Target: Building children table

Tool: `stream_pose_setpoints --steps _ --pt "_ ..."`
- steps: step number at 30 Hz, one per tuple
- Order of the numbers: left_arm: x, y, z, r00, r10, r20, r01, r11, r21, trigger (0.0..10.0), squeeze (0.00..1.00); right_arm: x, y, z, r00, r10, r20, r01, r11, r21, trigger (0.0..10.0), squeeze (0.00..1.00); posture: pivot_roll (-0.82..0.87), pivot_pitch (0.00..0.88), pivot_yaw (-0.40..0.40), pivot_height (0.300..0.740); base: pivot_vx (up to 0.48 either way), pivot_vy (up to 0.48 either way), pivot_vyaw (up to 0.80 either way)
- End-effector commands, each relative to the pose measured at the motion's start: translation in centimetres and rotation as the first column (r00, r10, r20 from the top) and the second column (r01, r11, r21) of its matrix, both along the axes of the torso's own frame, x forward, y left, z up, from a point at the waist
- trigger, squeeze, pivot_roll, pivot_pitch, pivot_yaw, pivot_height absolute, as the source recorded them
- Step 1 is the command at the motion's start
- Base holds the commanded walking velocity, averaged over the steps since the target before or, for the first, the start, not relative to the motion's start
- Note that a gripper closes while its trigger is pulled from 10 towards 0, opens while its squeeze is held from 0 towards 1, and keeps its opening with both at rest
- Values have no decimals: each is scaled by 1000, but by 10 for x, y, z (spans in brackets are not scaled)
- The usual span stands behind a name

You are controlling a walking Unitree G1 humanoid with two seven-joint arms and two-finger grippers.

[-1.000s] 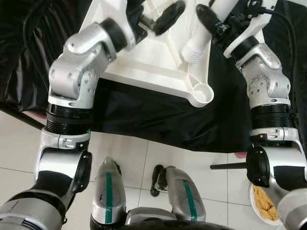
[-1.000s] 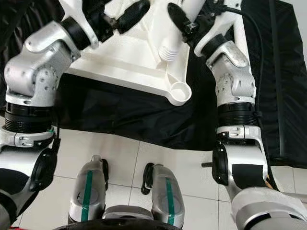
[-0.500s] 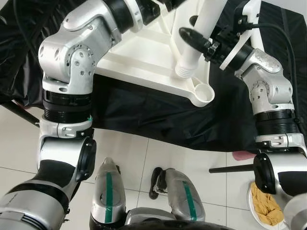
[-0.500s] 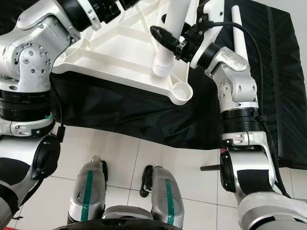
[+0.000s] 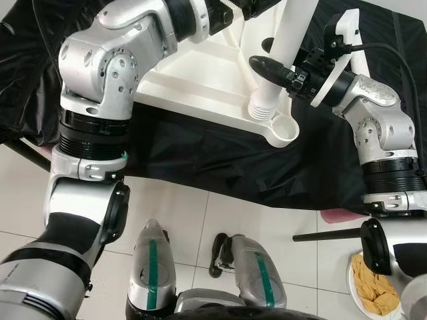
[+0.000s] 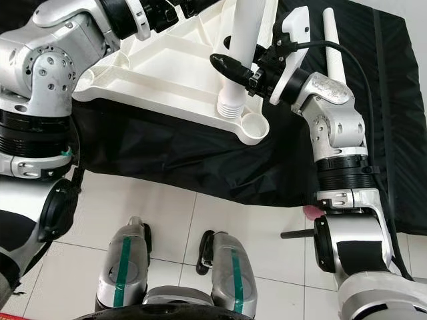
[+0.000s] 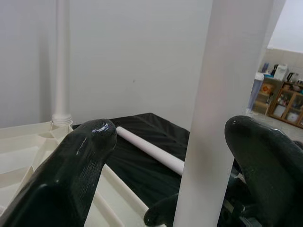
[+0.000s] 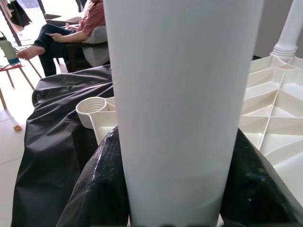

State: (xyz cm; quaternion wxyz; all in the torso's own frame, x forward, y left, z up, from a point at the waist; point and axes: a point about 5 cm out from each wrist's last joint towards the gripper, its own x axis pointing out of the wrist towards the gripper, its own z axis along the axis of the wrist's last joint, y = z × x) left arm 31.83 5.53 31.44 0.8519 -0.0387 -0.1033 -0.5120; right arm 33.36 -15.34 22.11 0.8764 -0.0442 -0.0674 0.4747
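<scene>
Over the last second the white table leg [image 5: 287,50] in my right end effector [image 5: 275,69] has swung from a slant to nearly upright, and its ribbed threaded end has dropped until it sits just beside the open corner socket [image 5: 284,127] of the upturned white tabletop [image 6: 160,63]. I judge this to be the alignment step. The leg is close to the socket but not yet over it, so it still needs a small shift toward that corner before it can be screwed in.

My right end effector is clamped on the leg, one black finger [image 8: 102,184] on each side of the shaft, a little above the threads. The leg's long axis runs almost vertically, threads down toward the tabletop and plain end up past my fingers.

My left end effector [image 7: 165,156] is higher up beside the same leg, beyond my right one, its two fingers spread apart and still short of the shaft. The tabletop lies ribs-up on a black sheet [image 5: 200,157], and a spare white leg [image 6: 333,43] rests on the sheet beyond my right wrist. Another leg [image 7: 60,61] is already upright in a far corner.
</scene>
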Motion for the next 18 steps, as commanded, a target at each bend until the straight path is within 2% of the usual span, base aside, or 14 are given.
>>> stream_pose_setpoints --steps 1,4,8,18 --pt "-9 -10 1 983 -183 18 182 982 41 10000 0 -1 -4 4 1000 -9 16 9 1000 -10 10000 0 126 61 -59 740 0 0 0" --pt "-11 -12 1 972 -234 17 233 971 55 10000 0 -1 -3 4 1000 -7 16 8 1000 -9 10000 0 127 60 -55 740 0 0 0" --pt "-10 -16 0 968 -251 12 249 965 81 10000 0 -2 -1 5 1000 18 19 -18 1000 -23 10000 0 122 52 -51 740 0 0 0" --pt "-12 -24 8 955 -295 33 292 953 74 10000 0 -4 0 5 999 44 17 -43 998 -55 10000 0 109 55 -55 740 0 0 0"
